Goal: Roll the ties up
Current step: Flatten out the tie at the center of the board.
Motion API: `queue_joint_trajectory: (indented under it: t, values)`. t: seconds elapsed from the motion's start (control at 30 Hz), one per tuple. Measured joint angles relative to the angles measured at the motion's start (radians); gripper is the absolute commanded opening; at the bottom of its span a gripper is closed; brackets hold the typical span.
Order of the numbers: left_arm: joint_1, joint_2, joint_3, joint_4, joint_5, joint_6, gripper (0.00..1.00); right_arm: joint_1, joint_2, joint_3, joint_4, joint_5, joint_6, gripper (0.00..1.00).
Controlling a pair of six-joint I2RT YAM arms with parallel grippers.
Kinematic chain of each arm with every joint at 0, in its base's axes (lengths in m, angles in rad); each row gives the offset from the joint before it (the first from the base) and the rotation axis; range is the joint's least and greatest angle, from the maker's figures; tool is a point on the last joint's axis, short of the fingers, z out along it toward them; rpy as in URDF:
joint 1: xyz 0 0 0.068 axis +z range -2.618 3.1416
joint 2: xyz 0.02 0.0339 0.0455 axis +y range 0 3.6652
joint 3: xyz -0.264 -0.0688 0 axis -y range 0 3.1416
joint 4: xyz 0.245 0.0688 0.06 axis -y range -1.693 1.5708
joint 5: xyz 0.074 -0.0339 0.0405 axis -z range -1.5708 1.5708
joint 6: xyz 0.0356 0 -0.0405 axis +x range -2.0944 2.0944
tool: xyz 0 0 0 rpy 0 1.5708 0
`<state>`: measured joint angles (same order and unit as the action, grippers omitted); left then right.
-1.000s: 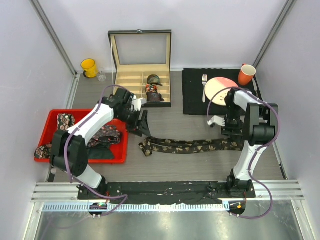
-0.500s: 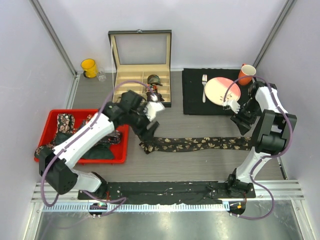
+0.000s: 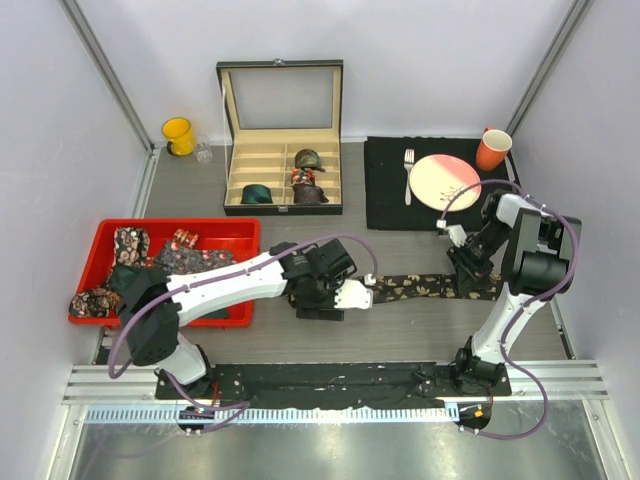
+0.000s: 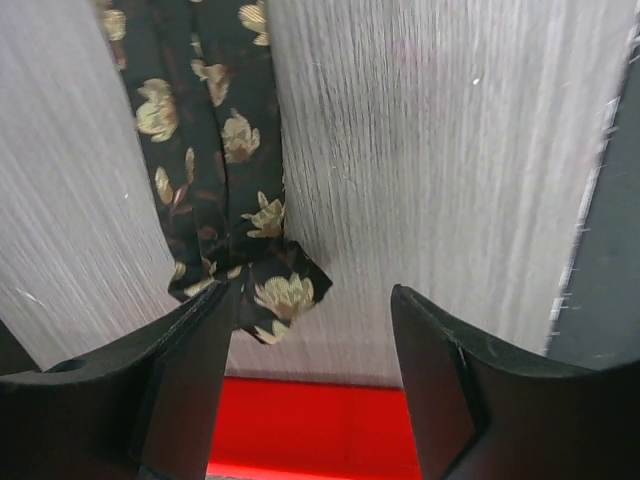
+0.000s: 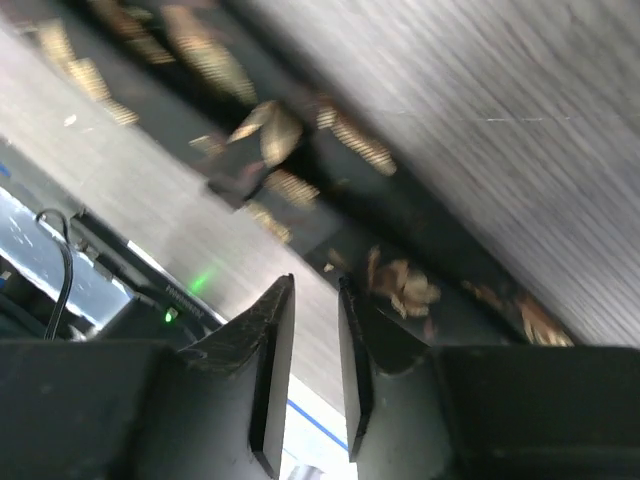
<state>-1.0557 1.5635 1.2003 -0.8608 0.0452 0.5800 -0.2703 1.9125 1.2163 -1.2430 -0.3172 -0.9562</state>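
A long dark floral tie (image 3: 420, 288) lies flat across the table's middle. My left gripper (image 3: 322, 300) hangs over its left end, hiding that end from above. In the left wrist view the gripper (image 4: 312, 300) is open, and the tie's folded narrow tip (image 4: 255, 290) lies by the left finger (image 4: 190, 370). My right gripper (image 3: 470, 268) is low over the tie's right end. Its fingers (image 5: 270, 370) are a narrow gap apart with nothing between them, and the tie (image 5: 330, 190) runs just ahead. Rolled ties (image 3: 307, 178), one dark green (image 3: 257, 193), sit in the box.
The open compartment box (image 3: 280, 110) stands at the back. A red tray (image 3: 170, 226) at left holds several loose ties (image 3: 195, 260). At back right a black mat (image 3: 385, 205) carries a plate (image 3: 443, 182) and fork (image 3: 408, 175), beside an orange cup (image 3: 493, 150). A yellow mug (image 3: 178, 135) stands at back left.
My left arm swung from the box down to the tie's left end. My right gripper rose toward the plate, then came back down to the tie's right end.
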Motion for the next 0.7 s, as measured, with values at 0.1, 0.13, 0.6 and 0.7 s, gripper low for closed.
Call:
queue_joint_trajectory:
  t: [0.1,0.13,0.6,0.7]
  values:
    - [-0.014,0.045,-0.021,0.020,-0.035,0.043,0.66,-0.011,0.021,-0.034,0.039,0.021,0.055,0.28]
    - [-0.015,0.055,-0.031,0.028,-0.047,0.056,0.63,-0.016,0.021,-0.038,0.040,0.023,0.068,0.28]
    - [0.307,0.024,-0.067,0.019,-0.090,0.137,0.23,-0.188,0.062,-0.077,-0.020,0.146,0.106,0.27]
    - [0.403,-0.035,-0.026,0.010,-0.035,0.130,0.61,-0.201,0.065,-0.078,-0.026,0.176,0.089,0.27]
